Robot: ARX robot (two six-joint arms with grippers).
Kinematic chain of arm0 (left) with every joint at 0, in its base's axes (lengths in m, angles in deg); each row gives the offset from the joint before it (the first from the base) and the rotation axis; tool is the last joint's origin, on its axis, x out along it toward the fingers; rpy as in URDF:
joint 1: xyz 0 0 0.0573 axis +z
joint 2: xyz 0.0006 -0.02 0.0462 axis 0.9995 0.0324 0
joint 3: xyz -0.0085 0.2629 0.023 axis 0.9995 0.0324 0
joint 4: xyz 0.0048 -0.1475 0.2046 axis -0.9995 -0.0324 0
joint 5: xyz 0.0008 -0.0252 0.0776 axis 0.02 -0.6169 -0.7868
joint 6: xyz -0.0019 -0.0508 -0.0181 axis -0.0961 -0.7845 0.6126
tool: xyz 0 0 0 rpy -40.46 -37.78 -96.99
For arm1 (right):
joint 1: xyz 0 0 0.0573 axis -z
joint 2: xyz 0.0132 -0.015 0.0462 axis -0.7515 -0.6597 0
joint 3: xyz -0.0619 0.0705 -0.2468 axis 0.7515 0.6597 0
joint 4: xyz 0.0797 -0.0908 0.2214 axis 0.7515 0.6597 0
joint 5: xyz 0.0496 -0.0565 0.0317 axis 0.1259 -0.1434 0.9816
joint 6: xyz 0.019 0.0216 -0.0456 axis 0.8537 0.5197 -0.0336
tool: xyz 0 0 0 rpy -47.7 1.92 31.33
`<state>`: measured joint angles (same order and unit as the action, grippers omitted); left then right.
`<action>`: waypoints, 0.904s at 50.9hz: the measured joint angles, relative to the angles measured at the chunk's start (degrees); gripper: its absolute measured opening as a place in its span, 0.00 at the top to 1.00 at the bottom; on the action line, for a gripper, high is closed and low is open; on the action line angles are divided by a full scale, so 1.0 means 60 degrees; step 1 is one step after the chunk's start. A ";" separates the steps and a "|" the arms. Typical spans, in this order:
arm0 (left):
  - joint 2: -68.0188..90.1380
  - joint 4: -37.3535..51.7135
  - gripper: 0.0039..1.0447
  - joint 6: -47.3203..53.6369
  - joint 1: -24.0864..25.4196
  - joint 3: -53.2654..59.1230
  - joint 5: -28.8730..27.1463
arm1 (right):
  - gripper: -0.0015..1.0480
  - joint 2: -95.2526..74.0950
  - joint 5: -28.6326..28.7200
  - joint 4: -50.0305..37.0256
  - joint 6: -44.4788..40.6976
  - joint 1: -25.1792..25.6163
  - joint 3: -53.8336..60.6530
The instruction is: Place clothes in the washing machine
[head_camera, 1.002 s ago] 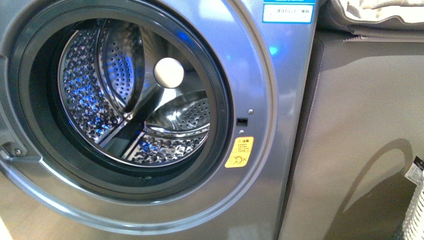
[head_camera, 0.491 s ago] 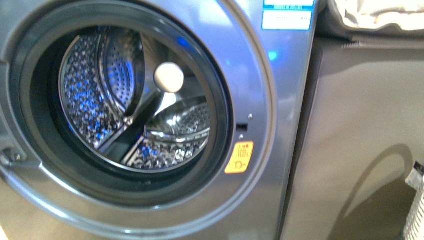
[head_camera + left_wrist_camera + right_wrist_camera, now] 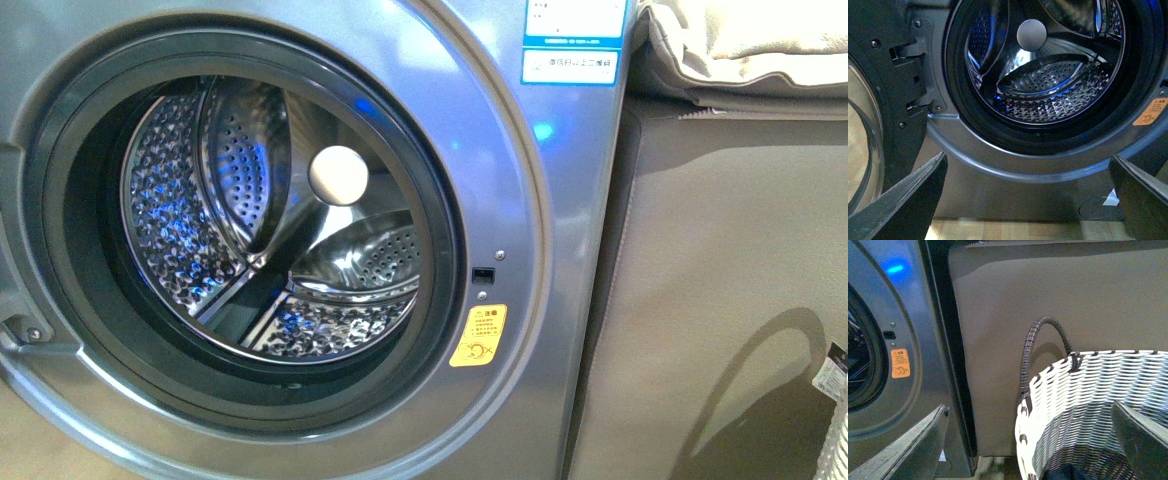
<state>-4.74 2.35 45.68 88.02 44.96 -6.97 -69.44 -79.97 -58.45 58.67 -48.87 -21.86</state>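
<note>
The washing machine [image 3: 998,192] stands on the pale wooden floor [image 3: 998,231].

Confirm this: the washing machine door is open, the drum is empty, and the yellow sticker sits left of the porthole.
Not quite. The yellow sticker sits to the lower right of the porthole, not left of it, as the front view shows. The rest stands: the washing machine has its door open, and the drum is empty.

Left hand [image 3: 1027,156], spread wide, faces the washing machine [image 3: 1048,95] porthole.
</note>
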 joint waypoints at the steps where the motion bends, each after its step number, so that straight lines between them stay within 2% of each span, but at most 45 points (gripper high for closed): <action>1: 0.0000 0.0000 0.06 0.0000 0.0000 0.0000 0.0000 | 0.07 0.0000 0.0000 0.0000 0.0000 0.0000 0.0000; 12: 0.0000 0.0000 0.06 0.0004 0.0000 0.0000 0.0000 | 0.07 -0.0018 0.0040 0.0044 0.0033 0.0018 -0.0007; 16: 0.0000 0.0000 0.06 0.0000 0.0000 0.0000 0.0000 | 0.07 -0.0317 0.0878 0.0576 0.0408 0.0426 -0.0189; 24: 0.0000 0.0000 0.06 0.0000 0.0000 0.0000 0.0000 | 0.07 -0.1024 0.2747 0.0047 0.0699 0.2379 -0.0532; 33: 0.0000 0.0000 0.06 0.0004 0.0000 0.0000 0.0000 | 0.07 -0.2845 0.4969 -0.1501 0.0681 0.5078 -0.1107; 40: 0.0000 0.0000 0.06 0.0000 0.0000 0.0000 0.0000 | 0.07 -0.4969 0.5792 -0.2969 0.0499 0.6459 -0.1923; 46: 0.0000 0.0000 0.06 0.0000 0.0000 0.0000 0.0000 | 0.07 -0.6903 0.6054 -0.3774 0.0350 0.7071 -0.2597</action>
<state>-4.74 2.35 45.68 88.02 44.96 -6.97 -110.86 -43.64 -81.10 60.77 -6.44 -37.45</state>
